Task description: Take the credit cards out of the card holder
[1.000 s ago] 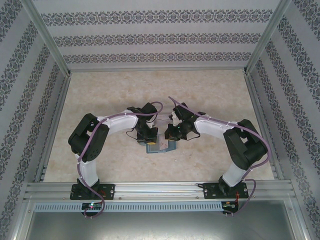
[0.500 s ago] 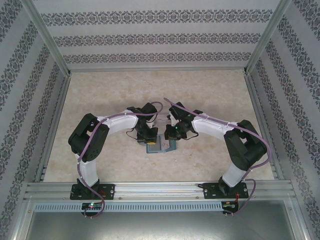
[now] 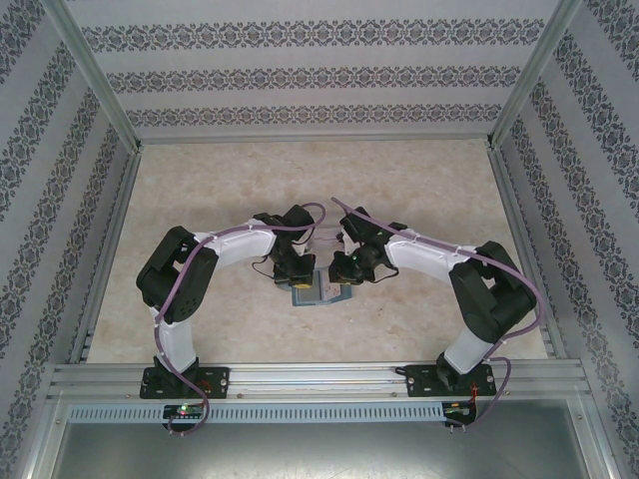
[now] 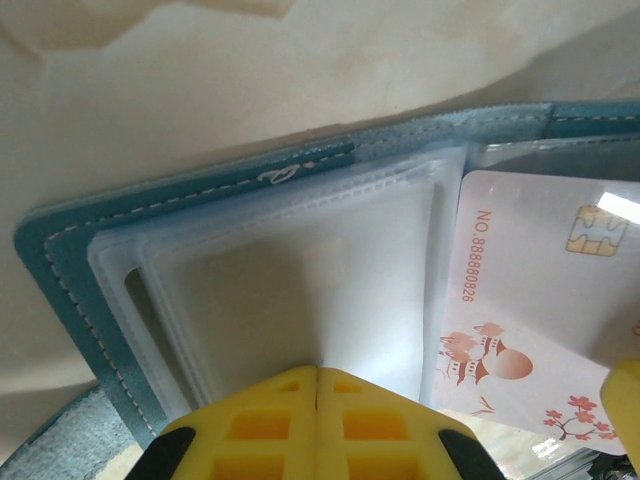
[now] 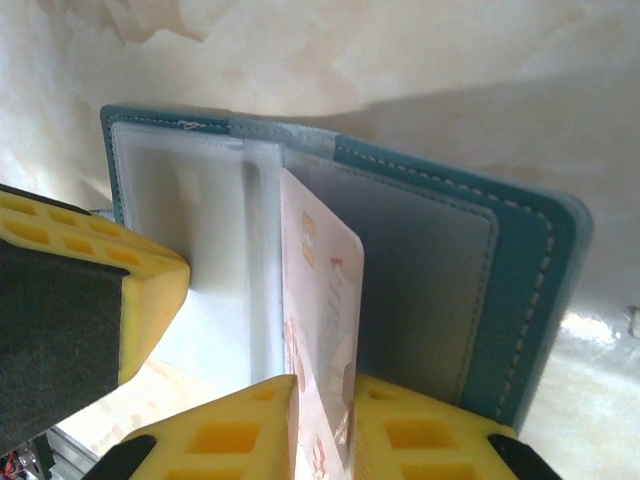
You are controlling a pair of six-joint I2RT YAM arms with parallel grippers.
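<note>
The teal card holder (image 3: 321, 292) (image 4: 200, 190) (image 5: 520, 280) lies open on the table between both grippers. My left gripper (image 3: 297, 276) (image 4: 318, 370) is shut, its tips pressing down on the holder's clear sleeves (image 4: 300, 270). A pale credit card (image 4: 520, 320) (image 5: 325, 290) with a gold chip and red drawings sticks up out of the right panel. My right gripper (image 3: 344, 269) (image 5: 320, 385) has its fingers a little apart, with that card leaning across the gap between them. Other cards are hidden.
A clear plastic box (image 3: 325, 239) lies just behind the holder, between the two wrists. The marble-patterned table (image 3: 429, 190) is walled by metal rails and patterned panels. One finger (image 5: 80, 300) of the left gripper stands close beside the right one.
The right wrist has shifted slightly left, closer over the holder, and its fingers have parted a little around the card. The left gripper has stayed put.
</note>
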